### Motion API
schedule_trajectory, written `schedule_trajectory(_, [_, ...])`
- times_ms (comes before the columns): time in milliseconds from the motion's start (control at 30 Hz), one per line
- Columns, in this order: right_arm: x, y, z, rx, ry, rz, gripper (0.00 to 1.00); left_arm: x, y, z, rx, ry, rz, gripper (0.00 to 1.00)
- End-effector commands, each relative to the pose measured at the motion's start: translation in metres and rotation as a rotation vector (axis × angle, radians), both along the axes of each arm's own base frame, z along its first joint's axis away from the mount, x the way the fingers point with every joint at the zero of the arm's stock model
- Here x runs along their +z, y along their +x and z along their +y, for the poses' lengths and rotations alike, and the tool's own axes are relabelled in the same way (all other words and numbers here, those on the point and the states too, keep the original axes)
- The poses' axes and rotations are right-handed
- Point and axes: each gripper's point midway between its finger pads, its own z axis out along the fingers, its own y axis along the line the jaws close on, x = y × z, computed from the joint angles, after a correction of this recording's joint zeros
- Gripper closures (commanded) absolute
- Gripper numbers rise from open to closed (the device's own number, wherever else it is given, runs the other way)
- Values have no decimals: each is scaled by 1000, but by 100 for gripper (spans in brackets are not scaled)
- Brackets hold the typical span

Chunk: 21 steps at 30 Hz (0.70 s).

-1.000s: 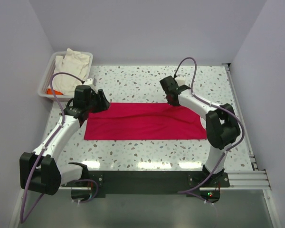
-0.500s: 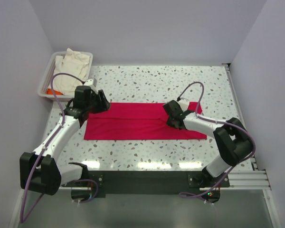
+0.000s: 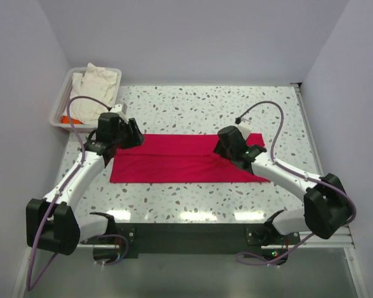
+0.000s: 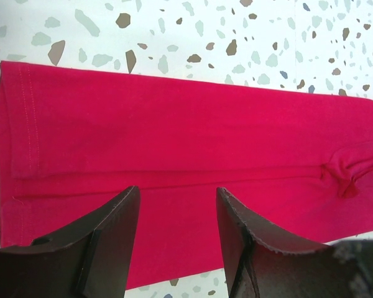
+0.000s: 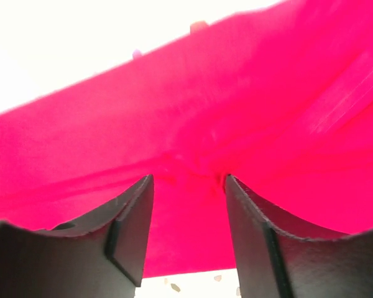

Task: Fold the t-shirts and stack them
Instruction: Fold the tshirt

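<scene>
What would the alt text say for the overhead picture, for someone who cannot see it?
A red shirt, folded into a long strip, lies flat on a speckled table, with the robot's left gripper over its left end and the right gripper over its right half. A white tray at the far left corner holds a cream shirt.
</scene>
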Motion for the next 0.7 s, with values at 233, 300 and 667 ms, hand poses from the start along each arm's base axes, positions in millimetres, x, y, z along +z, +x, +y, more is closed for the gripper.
schedule_trajectory(233, [28,28,-93,-149,-237,59,45,-1,-14,-71,-176,-85,-4,41])
schedule_trajectory(300, [21,36,-100,-150,-182,78,45,-6,-16,-93,-206,-102,5,40])
schedule_trajectory(667, [15,83,-125,-202,-13,134,49,-35,-35,-257,-493,-87,35,44])
